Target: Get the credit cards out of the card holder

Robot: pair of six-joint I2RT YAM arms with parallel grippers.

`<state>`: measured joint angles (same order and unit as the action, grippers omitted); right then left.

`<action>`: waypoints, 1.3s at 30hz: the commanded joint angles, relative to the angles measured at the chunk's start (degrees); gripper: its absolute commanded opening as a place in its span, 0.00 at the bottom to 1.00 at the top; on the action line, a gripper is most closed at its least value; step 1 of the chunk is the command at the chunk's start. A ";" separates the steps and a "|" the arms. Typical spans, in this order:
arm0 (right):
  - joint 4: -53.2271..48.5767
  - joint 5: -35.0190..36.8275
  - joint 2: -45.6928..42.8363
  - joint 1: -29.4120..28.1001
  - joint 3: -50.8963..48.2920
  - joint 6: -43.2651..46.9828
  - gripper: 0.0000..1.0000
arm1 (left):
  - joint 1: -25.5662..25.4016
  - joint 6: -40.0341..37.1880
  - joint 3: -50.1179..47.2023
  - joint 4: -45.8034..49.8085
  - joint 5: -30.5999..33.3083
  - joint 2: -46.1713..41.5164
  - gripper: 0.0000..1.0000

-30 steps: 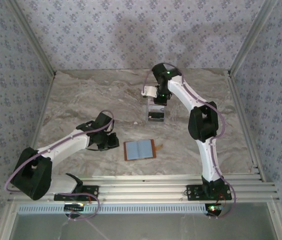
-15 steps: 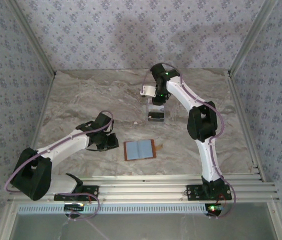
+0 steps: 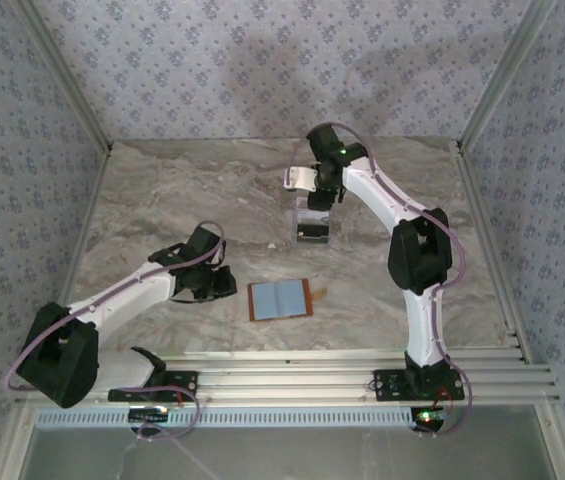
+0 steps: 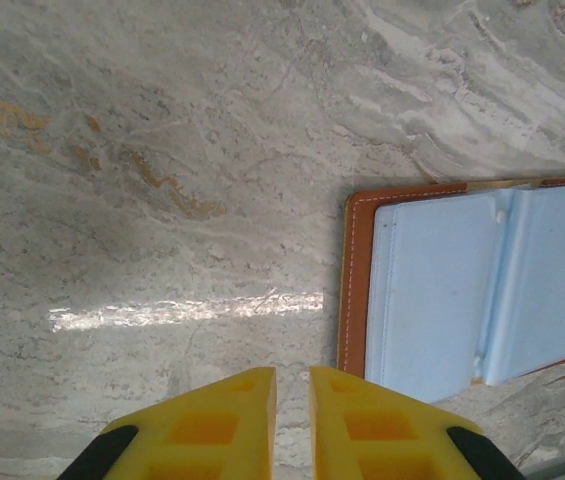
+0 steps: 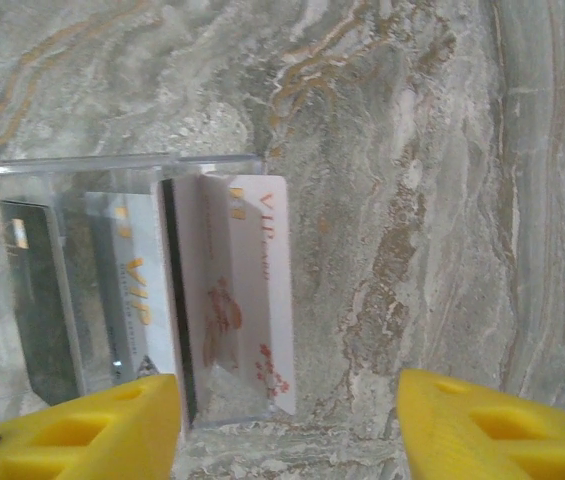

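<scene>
The left gripper [image 4: 292, 388], jaws drawn almost together on nothing, hangs over the marble table [image 4: 162, 150]. The card holder [image 4: 462, 290] lies open just ahead and to its right, its far edge cut off. Farther back, the right gripper [image 5: 287, 392] has just spread its jaws, apparently releasing a white card among the credit cards [image 5: 227, 290] standing in a clear box [image 5: 112, 165] just ahead of its fingertips. The holder's pockets look bare, and the card count is unclear.

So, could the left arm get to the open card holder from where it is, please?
Probably yes. The card holder lies open and flat on the table just beside the left gripper, with bare marble between them and nothing lying on it.
</scene>
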<state>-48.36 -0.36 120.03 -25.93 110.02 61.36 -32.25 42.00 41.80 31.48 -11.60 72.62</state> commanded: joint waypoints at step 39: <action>10.21 7.26 3.42 -0.30 -0.94 1.65 0.67 | 1.06 0.04 -0.25 1.15 0.78 -0.79 0.18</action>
<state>-38.98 4.84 124.20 -26.39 107.18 61.56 -31.70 42.63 41.08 31.51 -11.07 72.42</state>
